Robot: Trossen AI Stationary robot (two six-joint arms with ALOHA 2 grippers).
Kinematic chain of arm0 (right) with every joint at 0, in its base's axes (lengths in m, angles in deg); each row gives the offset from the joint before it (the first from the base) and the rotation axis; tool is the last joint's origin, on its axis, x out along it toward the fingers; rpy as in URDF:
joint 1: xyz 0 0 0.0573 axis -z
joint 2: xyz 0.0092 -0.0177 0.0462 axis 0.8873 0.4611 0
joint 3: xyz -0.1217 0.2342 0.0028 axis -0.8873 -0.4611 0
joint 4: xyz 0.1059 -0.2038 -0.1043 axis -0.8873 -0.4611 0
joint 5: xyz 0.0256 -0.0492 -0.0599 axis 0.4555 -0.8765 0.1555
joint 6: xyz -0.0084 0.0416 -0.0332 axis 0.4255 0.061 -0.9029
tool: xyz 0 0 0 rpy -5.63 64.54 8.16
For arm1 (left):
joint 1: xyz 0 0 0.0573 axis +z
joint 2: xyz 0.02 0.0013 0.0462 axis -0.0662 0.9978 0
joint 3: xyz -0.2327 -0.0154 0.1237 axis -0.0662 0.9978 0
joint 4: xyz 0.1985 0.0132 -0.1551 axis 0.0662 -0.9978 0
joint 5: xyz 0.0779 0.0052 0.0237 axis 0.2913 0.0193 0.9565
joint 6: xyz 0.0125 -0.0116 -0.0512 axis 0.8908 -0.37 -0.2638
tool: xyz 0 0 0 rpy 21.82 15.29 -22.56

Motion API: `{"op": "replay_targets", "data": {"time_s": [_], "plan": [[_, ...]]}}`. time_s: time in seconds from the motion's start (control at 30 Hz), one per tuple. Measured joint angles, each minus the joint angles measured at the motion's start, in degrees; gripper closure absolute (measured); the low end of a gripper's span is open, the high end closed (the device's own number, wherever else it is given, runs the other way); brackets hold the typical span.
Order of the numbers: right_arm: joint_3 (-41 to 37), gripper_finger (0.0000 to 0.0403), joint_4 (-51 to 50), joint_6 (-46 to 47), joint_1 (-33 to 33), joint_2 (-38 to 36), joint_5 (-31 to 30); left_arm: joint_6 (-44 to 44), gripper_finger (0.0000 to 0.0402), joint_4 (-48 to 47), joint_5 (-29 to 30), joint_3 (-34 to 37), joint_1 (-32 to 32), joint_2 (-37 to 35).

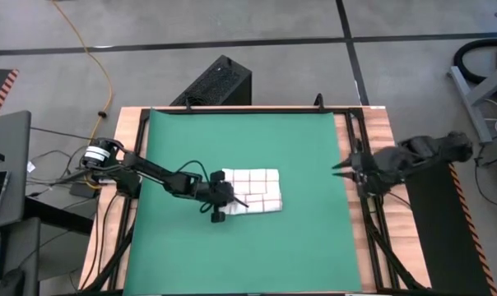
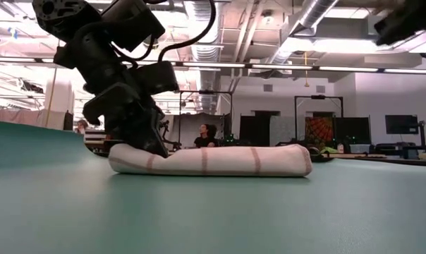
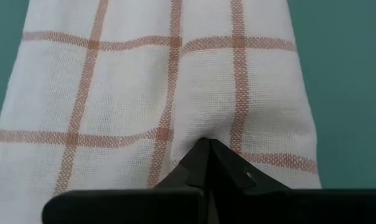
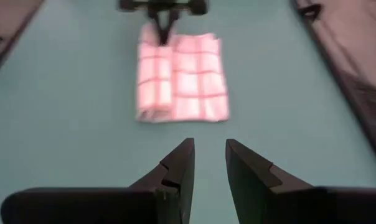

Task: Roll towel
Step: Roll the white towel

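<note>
Lying mid-counter on the green mat in the high view: the towel, folded, left end effector at its left edge; right end effector waits at the mat's right edge. Low view: towel flat. Left wrist view: fingers pinched together on the towel. Right wrist view: fingers narrowly parted, holding nothing.

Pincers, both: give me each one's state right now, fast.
Left pincer: shut, pinching the edge of the thin white cloth towel with red-brown grid lines.
Right pincer: open, holding nothing, at the right edge of the green mat.
</note>
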Motion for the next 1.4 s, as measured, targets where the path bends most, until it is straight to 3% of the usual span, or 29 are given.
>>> {"op": "replay_targets", "data": {"time_s": [0.1,0.2,0.27,0.43,0.67,0.8,1.1,1.4], "plan": [[0.2,0.0289,3.2,-7.5,2.2,7.1,-2.9,-1.9,0.0401,0.0,-0.3,0.0,1.0,0.0],[0.0,0.0290,9.2,-20.3,3.1,14.5,1.9,-3.2,0.0401,0.2,-0.4,-0.1,1.9,0.0],[-0.2,0.0293,17.2,-22.9,4.1,18.7,3.4,-3.2,0.0401,0.3,-0.2,-0.1,2.2,0.0],[-6.3,0.0308,36.5,-24.1,9.6,23.6,13.9,-3.7,0.0402,0.4,-0.1,-0.1,2.3,0.0],[-12.7,0.0309,48.3,-34.4,11.6,30.6,16.9,-3.6,0.0401,0.4,0.0,-0.1,2.3,-0.1],[-11.0,0.0274,49.3,-37.4,11.6,36.4,16.8,-3.7,0.0401,0.4,0.0,-0.1,2.3,-0.1],[-6.4,0.0143,50.7,-34.9,10.3,49.7,21.7,-4.2,0.0401,0.4,0.0,-0.1,2.3,-0.1],[-6.3,0.0122,54.2,-37.5,10.4,58.9,17.9,-3.7,0.0401,0.3,0.0,-0.1,2.3,-0.1]]}}
